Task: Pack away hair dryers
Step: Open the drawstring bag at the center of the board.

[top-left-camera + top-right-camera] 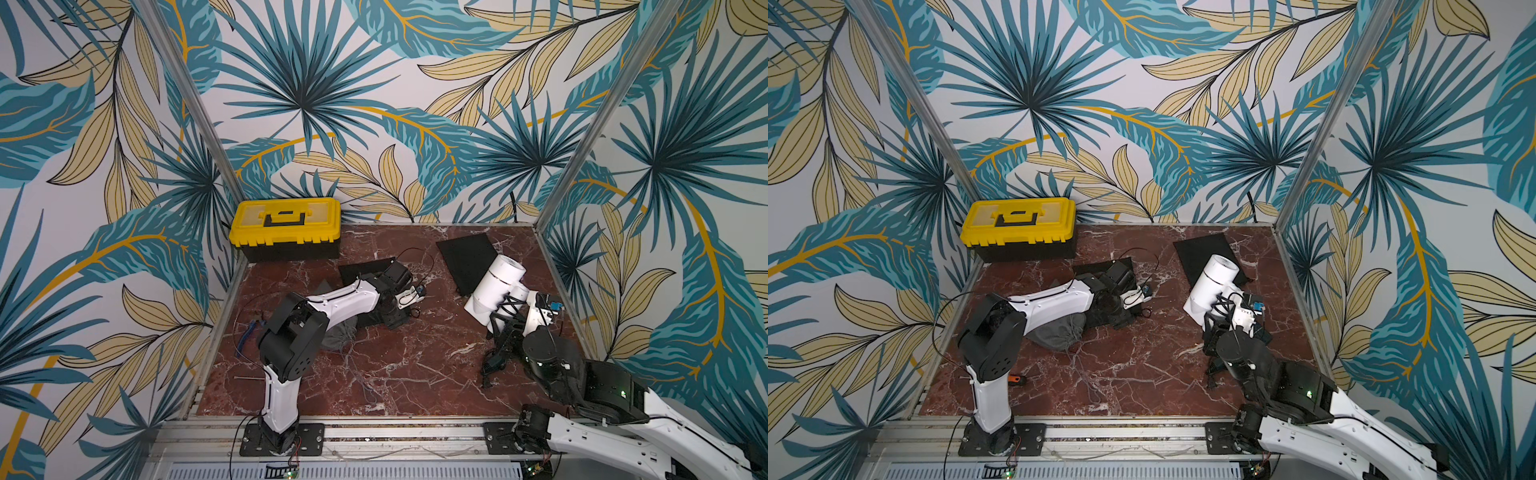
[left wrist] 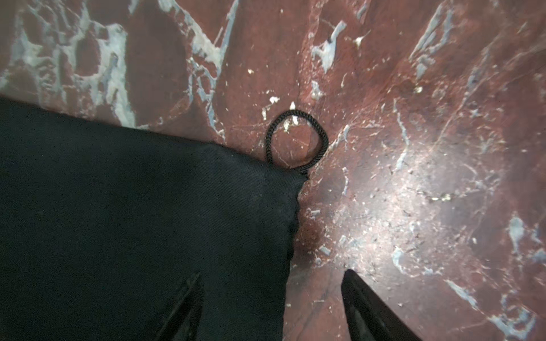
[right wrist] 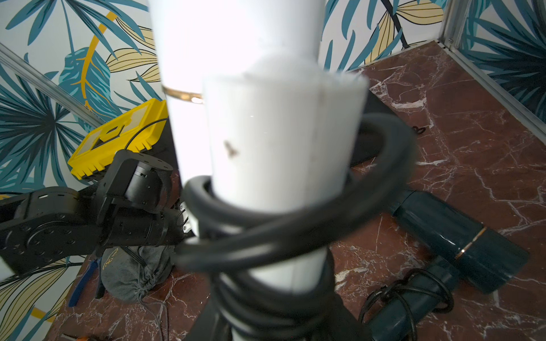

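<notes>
The white hair dryer [image 1: 496, 282] [image 1: 1212, 278] is held up at the right, barrel tilted toward the back wall. My right gripper [image 1: 505, 322] [image 3: 271, 319] is shut on its handle [image 3: 280, 147], where the black cord is coiled. A dark teal hair dryer [image 3: 461, 239] lies on the marble floor below it, its cord bundled at the handle. My left gripper [image 1: 398, 321] [image 2: 271, 304] is open, low over the corner of a flat black pouch [image 2: 133, 221] [image 1: 365, 270]. One finger is over the cloth, the other over bare marble. The pouch's drawstring loop [image 2: 297, 138] lies just ahead.
A shut yellow toolbox [image 1: 286, 226] stands at the back left. A second black pouch [image 1: 467, 257] lies flat behind the white dryer. A stuffed grey pouch [image 1: 1059, 332] sits under the left arm. Blue-handled pliers [image 1: 245, 332] and an orange-handled screwdriver [image 1: 1017, 379] lie near the left edge.
</notes>
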Controlling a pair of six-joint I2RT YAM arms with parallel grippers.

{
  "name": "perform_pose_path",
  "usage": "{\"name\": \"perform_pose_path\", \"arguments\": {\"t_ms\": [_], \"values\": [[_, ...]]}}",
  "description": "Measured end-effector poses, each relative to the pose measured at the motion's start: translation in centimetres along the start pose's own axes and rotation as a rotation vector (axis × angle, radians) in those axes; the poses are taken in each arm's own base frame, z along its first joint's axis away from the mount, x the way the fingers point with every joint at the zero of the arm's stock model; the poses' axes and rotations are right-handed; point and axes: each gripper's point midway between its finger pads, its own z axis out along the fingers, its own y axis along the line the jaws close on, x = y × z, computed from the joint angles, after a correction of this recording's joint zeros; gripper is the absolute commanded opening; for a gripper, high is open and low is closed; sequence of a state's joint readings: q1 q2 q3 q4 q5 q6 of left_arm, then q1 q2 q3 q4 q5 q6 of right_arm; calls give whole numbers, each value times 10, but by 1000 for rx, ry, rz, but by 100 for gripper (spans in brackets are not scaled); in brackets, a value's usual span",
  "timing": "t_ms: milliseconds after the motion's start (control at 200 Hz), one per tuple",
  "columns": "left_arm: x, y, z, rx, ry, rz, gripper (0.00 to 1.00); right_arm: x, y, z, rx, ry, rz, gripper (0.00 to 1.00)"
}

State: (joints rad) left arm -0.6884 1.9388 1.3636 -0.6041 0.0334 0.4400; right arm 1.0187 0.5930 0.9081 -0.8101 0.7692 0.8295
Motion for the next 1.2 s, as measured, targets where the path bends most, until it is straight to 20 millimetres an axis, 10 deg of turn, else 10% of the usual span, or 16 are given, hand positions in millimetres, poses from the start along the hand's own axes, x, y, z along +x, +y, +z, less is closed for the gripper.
{"name": "perform_pose_path", "arguments": {"t_ms": [406,846,1202], "values": [[-8,15,3,-74,-26,16,44,1,1,0,-5,6,-18,0],[-2,13,14,-99,-3,31,43,0,1,-1,-8,3,-30,0],[-4,15,15,-164,6,53,0,0,0,-1,-8,4,-41,0]]}}
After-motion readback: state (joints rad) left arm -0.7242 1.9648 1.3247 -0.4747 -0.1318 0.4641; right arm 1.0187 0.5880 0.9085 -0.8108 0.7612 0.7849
